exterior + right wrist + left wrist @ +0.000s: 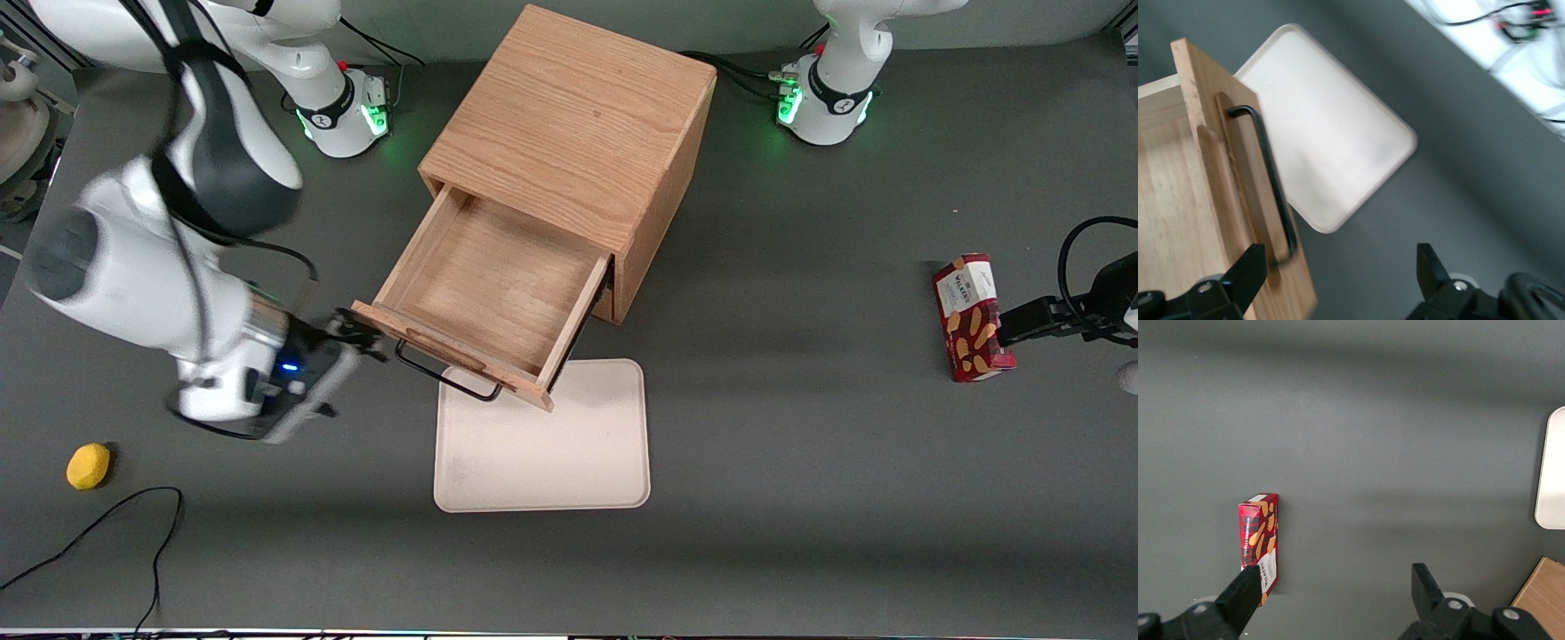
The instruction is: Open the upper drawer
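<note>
Oak is the material of the cube cabinet point(569, 142) you see standing on the dark grey table point(800, 498); take the cabinet as your landmark. Its upper drawer point(484, 293) is pulled well out of the cabinet's front, nearer to the front camera than the cabinet body, and the light-wood inside of it shows bare. A thin black wire handle point(449, 372) runs along the drawer's front panel.

Your gripper point(356, 336) hangs just beside the end of the drawer front that faces the working arm's end of the table, close to the handle. In the right wrist view the gripper point(1338, 273) has its two fingers spread wide apart with nothing between them; one finger point(1248, 273) sits close to the handle point(1268, 180).

A pale tray point(542, 444) lies flat on the table in front of the cabinet, partly under the drawer front. A yellow lemon point(88, 466) lies toward the working arm's end. A red biscuit box point(971, 317) lies toward the parked arm's end.
</note>
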Controlling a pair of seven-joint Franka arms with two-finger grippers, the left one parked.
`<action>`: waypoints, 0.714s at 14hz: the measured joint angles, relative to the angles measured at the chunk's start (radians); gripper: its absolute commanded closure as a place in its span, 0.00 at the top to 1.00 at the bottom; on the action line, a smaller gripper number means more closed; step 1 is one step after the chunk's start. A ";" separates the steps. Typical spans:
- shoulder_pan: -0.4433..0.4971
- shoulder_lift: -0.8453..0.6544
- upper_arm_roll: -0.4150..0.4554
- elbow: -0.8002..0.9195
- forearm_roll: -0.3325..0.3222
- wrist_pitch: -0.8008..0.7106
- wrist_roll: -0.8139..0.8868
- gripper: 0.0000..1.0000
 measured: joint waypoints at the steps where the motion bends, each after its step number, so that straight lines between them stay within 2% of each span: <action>1: -0.002 -0.045 -0.040 0.000 0.005 -0.050 0.023 1.00; 4: -0.015 -0.149 -0.133 -0.005 0.007 -0.212 0.250 1.00; 7: -0.051 -0.214 -0.152 -0.026 0.004 -0.359 0.540 1.00; 10: -0.064 -0.251 -0.155 -0.071 -0.075 -0.382 0.625 1.00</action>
